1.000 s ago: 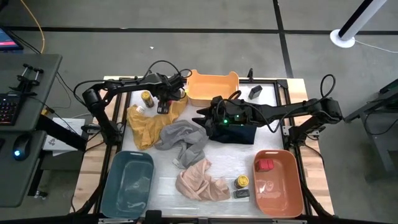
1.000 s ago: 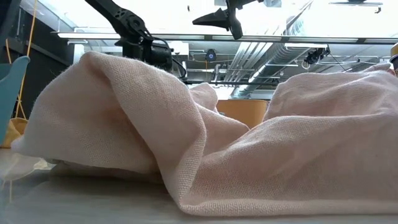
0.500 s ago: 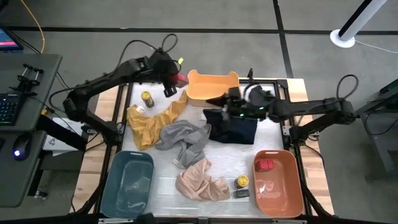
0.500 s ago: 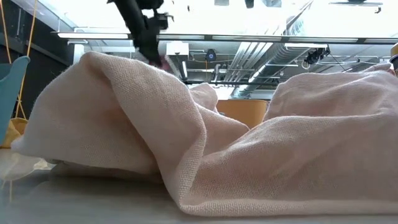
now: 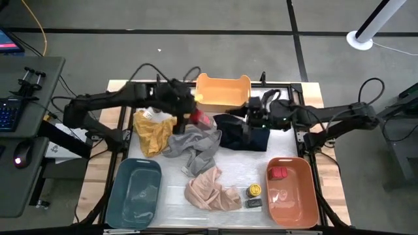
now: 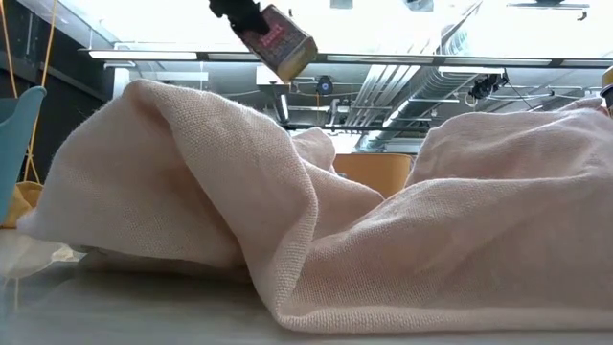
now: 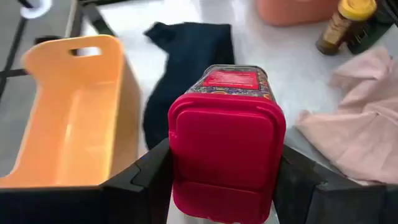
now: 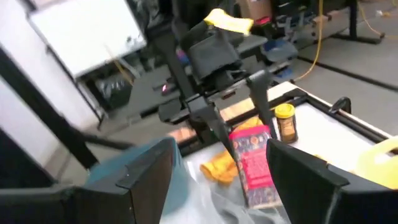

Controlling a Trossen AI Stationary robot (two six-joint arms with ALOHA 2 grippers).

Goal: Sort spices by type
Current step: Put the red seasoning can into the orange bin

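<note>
Gripping a red spice tin [image 7: 227, 163], the left gripper [image 5: 189, 115] hangs over the grey cloth [image 5: 193, 141]; the right gripper [image 5: 249, 116], fingers spread, waits above the dark cloth [image 5: 241, 134].

The left gripper [image 5: 193, 116] has carried the red tin [image 5: 201, 119] toward centre.

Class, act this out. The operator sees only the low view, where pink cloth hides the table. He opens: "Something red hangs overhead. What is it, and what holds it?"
Observer: A red tin, clamped in the left tool.
Operator: What lies below it?
Observer: Roughly the edge of the grey cloth, near the orange bin.
Operator: Any matching tin already sorted?
Observer: Yes, a second red tin lies in the salmon bin.
</note>
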